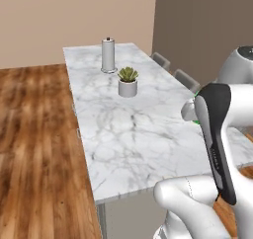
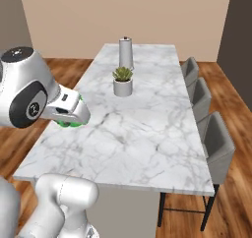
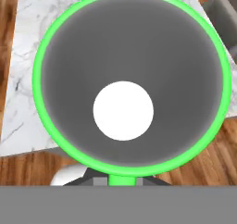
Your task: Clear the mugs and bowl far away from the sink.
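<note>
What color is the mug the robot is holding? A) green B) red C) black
A: the mug clamped in the gripper has a bright green rim in the hand view, and green peeks out under the hand in the right base view.

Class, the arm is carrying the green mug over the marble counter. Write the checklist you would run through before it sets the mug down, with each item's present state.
1. Bright green cylindrical mug held in the gripper: ok, jaws closed on its handle.
2. Mug upright, mouth up: ok in the hand view.
3. Bare white marble countertop near the hand: ok.
4. Apart from the small white pot with a green plant and the grey upright cylinder: ok.
5. Far from the sink: cannot tell.
</note>
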### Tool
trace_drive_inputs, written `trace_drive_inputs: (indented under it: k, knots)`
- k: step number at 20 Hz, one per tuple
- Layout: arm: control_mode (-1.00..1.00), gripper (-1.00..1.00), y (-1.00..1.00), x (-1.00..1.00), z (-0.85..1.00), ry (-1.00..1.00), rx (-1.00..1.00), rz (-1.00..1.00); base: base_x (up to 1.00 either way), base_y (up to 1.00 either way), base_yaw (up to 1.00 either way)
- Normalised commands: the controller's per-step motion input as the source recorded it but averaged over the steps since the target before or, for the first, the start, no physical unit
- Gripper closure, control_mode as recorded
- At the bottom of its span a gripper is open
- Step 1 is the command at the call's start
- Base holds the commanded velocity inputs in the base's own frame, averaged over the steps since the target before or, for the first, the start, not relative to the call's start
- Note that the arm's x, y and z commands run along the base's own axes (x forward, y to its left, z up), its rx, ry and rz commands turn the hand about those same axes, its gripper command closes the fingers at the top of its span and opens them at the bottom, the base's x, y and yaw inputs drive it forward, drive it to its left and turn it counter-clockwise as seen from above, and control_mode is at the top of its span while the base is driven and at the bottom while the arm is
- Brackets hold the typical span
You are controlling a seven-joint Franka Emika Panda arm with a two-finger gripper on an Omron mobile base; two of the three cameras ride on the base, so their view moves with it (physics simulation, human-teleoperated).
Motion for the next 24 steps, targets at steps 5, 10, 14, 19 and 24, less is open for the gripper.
trace_drive_inputs:
  k: [5, 10, 14, 19, 24]
  knots:
    - [-1.0, 1.0, -0.03, 0.33, -0.54, -0.1, 0.02, 0.28, 0.0, 0.0, 0.0]
    - [-1.0, 1.0, 0.0, 0.72, -0.49, 0.06, 0.0, 0.16, 0.0, 0.0, 0.0]
    - [-1.0, 1.0, 0.0, 0.89, -0.52, 0.15, 0.0, 0.01, 0.0, 0.0, 0.0]
    - [-1.0, 1.0, 0.05, 0.66, -0.53, 0.05, -0.01, 0.0, 0.0, 0.0, 0.0]
    - [-1.0, 1.0, 0.09, 0.46, -0.66, 0.0, 0.0, 0.0, 0.0, 0.0, 0.0]
